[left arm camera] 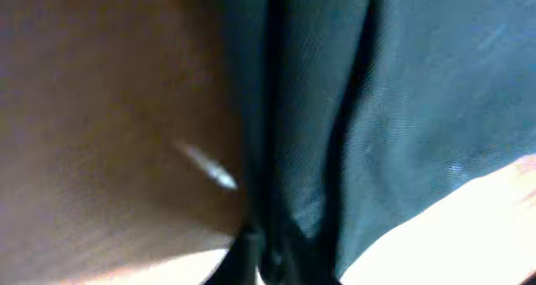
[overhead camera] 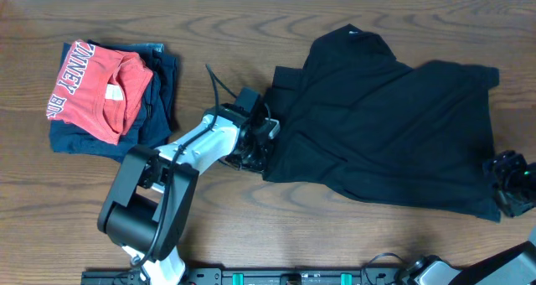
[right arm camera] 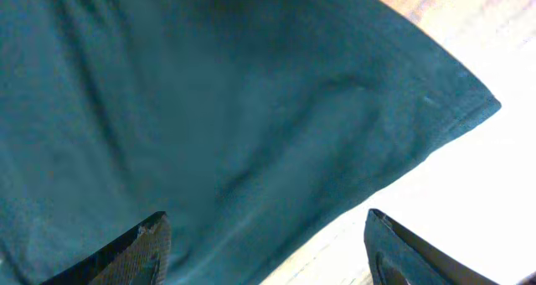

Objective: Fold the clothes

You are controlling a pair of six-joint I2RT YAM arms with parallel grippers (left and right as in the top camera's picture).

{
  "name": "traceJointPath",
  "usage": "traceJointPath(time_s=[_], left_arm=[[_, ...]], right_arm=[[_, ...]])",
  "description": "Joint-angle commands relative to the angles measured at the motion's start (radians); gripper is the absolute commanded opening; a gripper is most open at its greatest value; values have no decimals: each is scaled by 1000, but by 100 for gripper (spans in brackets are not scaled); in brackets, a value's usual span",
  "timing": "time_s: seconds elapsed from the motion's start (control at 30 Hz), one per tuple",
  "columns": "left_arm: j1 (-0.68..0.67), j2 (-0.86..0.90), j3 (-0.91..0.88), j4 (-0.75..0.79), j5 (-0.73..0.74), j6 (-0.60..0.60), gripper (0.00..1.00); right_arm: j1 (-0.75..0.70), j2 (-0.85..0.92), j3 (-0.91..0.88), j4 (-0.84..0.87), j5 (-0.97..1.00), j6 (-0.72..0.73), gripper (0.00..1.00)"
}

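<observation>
The black shirt (overhead camera: 385,126) lies on the right half of the table (overhead camera: 251,33). It is big, soft and full of wrinkles. Most of it is spread out flat, so it is not a neat little packet yet. Its left side is bunched up. A bit of cloth there may be turned over on itself, but I cannot tell if that is a real fold.

My left gripper (overhead camera: 258,142) is at that bunched left edge. Its jaws are pressed together. In my left wrist view the dark cloth runs down in creases right to where my jaws meet, so I think I am pinching the edge of the shirt. That view is blurry, so I am not fully sure how much cloth I have.

My right gripper (overhead camera: 509,183) is at the far right, by the bottom corner of the shirt. Its jaws are spread wide. In my right wrist view I see one of my fingers (right arm camera: 142,247) on each side, with the shirt corner lying past them. They are not holding anything.

Far to the left, well apart from the black shirt, a red shirt (overhead camera: 96,88) sits folded on top of a blue garment (overhead camera: 163,92).

So I think the job has only just begun. One side is gripped, the other is not. Every fold of the black shirt is left to do.
</observation>
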Motion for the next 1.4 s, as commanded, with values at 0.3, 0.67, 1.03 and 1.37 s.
traceJointPath(time_s=[0.3,0.67,1.03,1.37], left_arm=[[127,-32,35,-172,-179,-82,6],[126,-34,35,-176,-179,-82,6],[126,-66,35,-217,-101,-82,7],[126,-143,35,-236,-105,-82,42]], right_arm=[[9,-5,-261,123,258,219,68],[9,-3,-444,286,315,266,38],[-89,-9,-115,-109,367,248,1],[-89,-38,1,-209,371,234,74]])
